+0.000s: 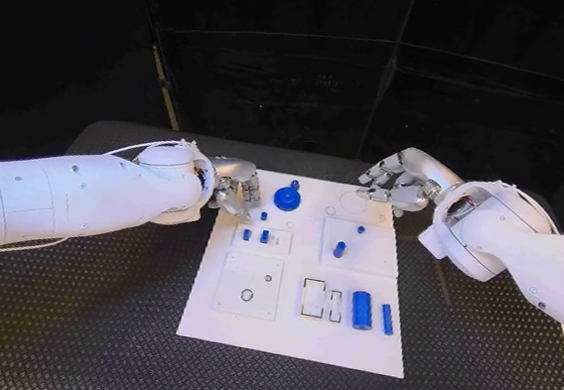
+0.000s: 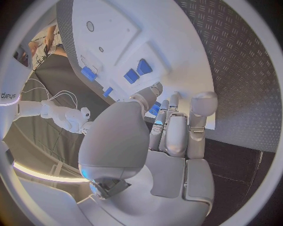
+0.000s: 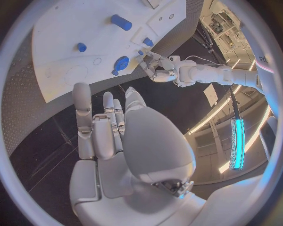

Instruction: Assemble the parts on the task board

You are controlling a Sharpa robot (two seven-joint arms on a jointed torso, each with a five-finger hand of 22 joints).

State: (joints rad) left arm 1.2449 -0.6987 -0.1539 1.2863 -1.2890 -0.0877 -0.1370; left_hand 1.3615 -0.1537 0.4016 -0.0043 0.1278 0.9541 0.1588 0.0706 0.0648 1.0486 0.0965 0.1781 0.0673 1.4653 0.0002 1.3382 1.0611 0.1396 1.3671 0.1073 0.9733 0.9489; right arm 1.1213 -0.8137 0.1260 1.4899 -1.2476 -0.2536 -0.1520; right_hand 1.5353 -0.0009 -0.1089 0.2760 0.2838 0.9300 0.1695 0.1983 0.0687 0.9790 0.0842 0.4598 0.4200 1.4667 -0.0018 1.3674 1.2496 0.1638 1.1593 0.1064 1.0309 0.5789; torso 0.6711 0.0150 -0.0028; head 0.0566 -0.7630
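Both hands poised at the far end of the board, assembly barely begun.

My left hand (image 1: 235,191) hovered at the board's (image 1: 292,337) far left edge and my right hand (image 1: 397,188) at its far right corner, both empty, fingers loosely apart. The blue parts (image 1: 361,310) lay scattered across the board on the worktop (image 1: 87,325); by my judgement most still waited to be fitted.

White task board (image 1: 292,332) on a black table (image 1: 87,325) with a diamond-weave pattern; small blue parts (image 1: 361,310) on it; white arms, silver left hand (image 1: 236,188) and right hand (image 1: 397,186)
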